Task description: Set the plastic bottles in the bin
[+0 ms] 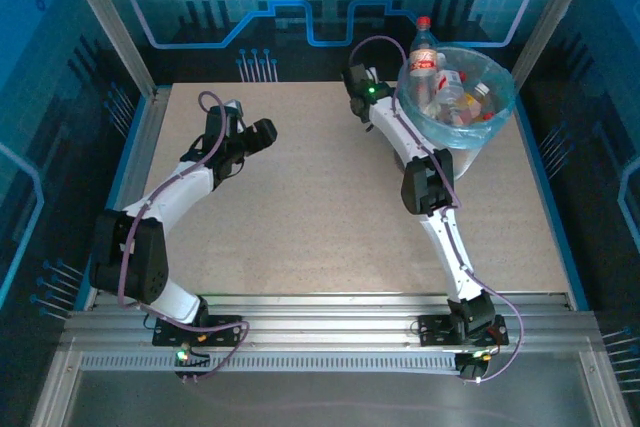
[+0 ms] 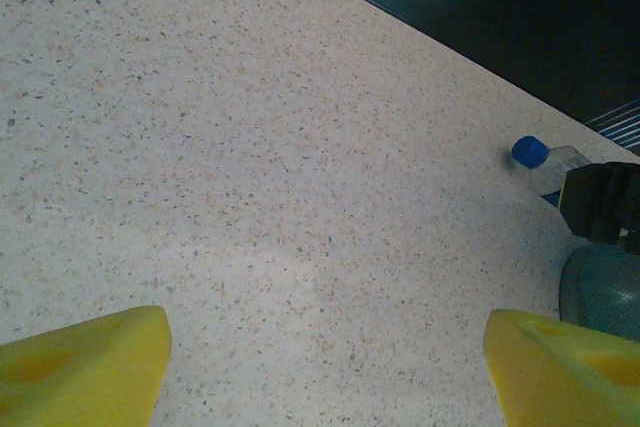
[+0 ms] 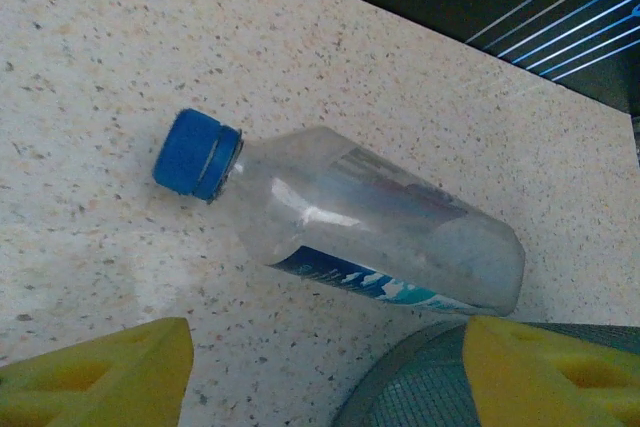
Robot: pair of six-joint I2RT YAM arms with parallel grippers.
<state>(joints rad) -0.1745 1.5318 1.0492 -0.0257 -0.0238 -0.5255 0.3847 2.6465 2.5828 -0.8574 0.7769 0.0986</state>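
A clear blue-capped bottle [image 3: 370,227] lies on its side on the speckled counter [image 3: 90,67], its blue cap [image 3: 197,154] pointing away from the bin [image 3: 420,387]. Its base end lies just beside the grey-blue wall; whether the two touch cannot be told. A label [image 3: 360,282] in blue and teal with white shapes runs along the bottle's underside, and no writing on it can be read.

The right end effector [image 3: 326,347] hangs over this bottle, released. Its yellow fingers [image 3: 100,372] are spread wide and grip nothing, with the bottle lying ahead of the gap between them.

In the overhead view the bin [image 1: 505,107], lined with a light-blue bag [image 1: 425,112], stands at the far right corner of the counter with several bottles [image 1: 460,97] inside. A red-capped bottle [image 1: 424,52] with a red label stands upright at its far-left rim; the print is too small to read. The right end effector [image 1: 357,82] sits just left of the bin.

The left end effector [image 1: 265,134] is well apart, over bare counter, also released and empty, fingers [image 2: 80,372] wide.
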